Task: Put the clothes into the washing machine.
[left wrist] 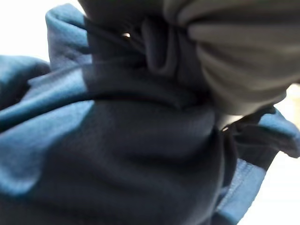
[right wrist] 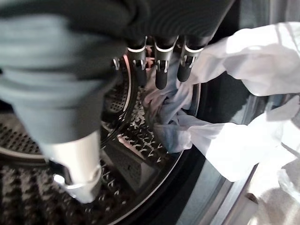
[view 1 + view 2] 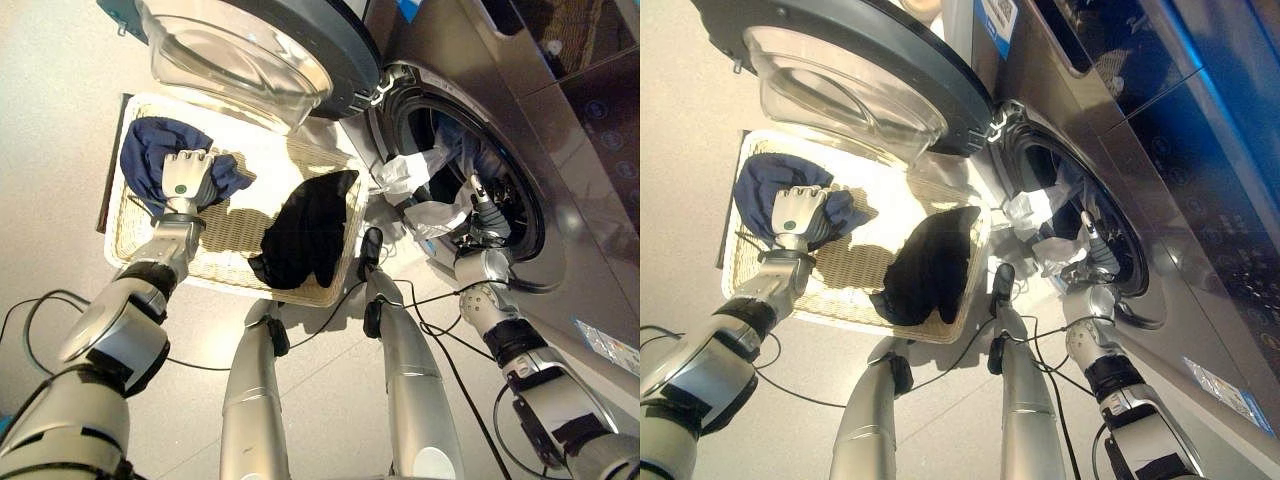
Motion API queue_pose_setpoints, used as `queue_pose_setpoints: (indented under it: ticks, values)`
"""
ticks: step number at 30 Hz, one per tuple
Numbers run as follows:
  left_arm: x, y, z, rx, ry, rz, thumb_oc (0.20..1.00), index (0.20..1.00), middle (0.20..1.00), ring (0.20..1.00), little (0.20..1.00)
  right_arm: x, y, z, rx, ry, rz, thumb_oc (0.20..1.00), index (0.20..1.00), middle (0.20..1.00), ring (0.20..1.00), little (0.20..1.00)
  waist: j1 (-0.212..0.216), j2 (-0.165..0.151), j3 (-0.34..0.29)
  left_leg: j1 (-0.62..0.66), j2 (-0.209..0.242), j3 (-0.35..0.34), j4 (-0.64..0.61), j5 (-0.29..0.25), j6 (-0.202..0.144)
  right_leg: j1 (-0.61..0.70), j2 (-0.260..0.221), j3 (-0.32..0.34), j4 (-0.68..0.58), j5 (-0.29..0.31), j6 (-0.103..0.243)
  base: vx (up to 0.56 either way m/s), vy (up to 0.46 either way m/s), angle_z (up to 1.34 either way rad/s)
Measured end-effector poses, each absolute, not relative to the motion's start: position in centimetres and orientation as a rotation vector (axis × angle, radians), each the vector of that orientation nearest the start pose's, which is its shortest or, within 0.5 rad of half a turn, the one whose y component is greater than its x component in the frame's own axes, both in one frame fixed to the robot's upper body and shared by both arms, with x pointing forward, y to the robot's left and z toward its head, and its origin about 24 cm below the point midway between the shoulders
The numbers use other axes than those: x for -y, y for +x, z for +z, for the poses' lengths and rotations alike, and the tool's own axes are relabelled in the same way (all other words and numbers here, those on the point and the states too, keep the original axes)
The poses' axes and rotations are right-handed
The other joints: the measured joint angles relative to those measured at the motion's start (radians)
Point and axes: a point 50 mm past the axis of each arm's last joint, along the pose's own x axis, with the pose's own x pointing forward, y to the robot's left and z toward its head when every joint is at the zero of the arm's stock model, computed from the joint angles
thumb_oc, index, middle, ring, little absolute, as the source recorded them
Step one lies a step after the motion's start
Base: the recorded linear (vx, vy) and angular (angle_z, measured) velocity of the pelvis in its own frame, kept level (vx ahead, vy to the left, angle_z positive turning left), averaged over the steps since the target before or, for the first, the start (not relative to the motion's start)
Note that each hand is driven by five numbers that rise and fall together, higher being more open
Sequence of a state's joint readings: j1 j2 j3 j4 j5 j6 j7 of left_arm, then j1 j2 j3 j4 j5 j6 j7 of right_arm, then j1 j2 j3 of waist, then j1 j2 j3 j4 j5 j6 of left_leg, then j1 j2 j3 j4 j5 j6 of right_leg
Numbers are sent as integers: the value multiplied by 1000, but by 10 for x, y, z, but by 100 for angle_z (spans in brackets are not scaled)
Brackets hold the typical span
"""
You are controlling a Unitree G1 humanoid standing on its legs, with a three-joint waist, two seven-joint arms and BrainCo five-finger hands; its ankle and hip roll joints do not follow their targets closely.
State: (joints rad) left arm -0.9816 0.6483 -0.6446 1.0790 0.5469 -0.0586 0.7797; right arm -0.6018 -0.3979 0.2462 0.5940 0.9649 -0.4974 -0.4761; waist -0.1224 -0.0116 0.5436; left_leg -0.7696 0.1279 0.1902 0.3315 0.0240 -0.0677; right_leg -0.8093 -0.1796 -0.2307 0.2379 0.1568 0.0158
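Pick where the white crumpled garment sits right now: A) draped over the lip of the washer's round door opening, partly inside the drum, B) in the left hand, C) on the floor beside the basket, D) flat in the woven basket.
A: the white crumpled garment hangs across the rim of the washing machine's round opening, with the right hand at it, its fingers straight.
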Motion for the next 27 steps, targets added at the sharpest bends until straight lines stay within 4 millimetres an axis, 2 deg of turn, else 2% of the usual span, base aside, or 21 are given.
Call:
queue_pose_setpoints:
  ticks: [3,5,6,10,13,16,18,20,25,27]
  values:
    - [-249,380,168,480,1273,553,200,200,200,200,200,211,348,111,283,461,-465,1000,1000,1000,1000,1000,7,-1,0,32,-2,-1,-6,0,0,30,-1,0,1,-3,4,0,0,0]
    - [-241,374,168,519,1022,565,200,200,200,200,200,200,347,112,288,328,-404,1000,1000,1000,1000,1000,14,-1,0,55,-3,-1,-10,0,0,49,-2,-1,1,-4,2,0,0,0]
    - [-237,373,168,538,953,559,200,200,200,200,200,196,345,110,290,283,-378,1000,1000,1000,1000,1000,17,-1,0,62,-3,-1,-13,0,0,57,-2,-1,1,-5,1,0,0,0]
    - [-211,362,157,570,509,450,200,200,200,200,200,168,343,109,318,-13,-180,1000,1000,1000,1000,1000,41,-1,0,106,-7,-6,-25,0,-1,97,-6,-7,8,-20,8,9,-29,4]
    - [-200,352,153,580,218,379,200,200,200,200,200,163,342,104,318,-235,-100,1000,1000,1000,1000,1000,60,-1,0,114,-10,-14,-27,0,0,108,-11,-19,12,-25,9,7,-49,9]
    - [-197,347,150,565,83,322,200,200,200,200,200,162,343,104,321,-344,-63,1000,1000,1000,1000,1000,73,-1,1,114,-14,-27,-29,3,0,116,-15,-29,12,-28,11,13,-75,12]
    - [-186,335,149,579,-125,236,200,200,200,200,200,164,342,99,305,-477,-18,1000,1000,1000,1000,1000,89,-1,1,124,-16,-34,-33,5,1,129,-17,-40,12,-30,9,-9,-78,9]
    - [-177,331,149,577,-230,150,200,200,200,200,200,162,343,99,303,-535,27,1000,1000,1000,1000,1000,112,-1,1,139,-19,-42,-47,11,-1,145,-20,-51,12,-33,7,-17,-59,12]
    - [-166,323,164,610,-361,-50,200,200,200,200,200,150,351,114,339,-620,139,1000,1000,1000,1000,1000,128,-1,1,150,-27,-57,-67,27,-1,158,-28,-67,12,-38,8,-10,-56,10]
    - [-158,322,168,608,-374,-151,200,200,200,200,200,153,353,117,338,-643,154,1000,1000,1000,1000,1000,143,-1,1,155,-31,-59,-78,33,0,159,-31,-71,12,-38,8,-14,-31,8]
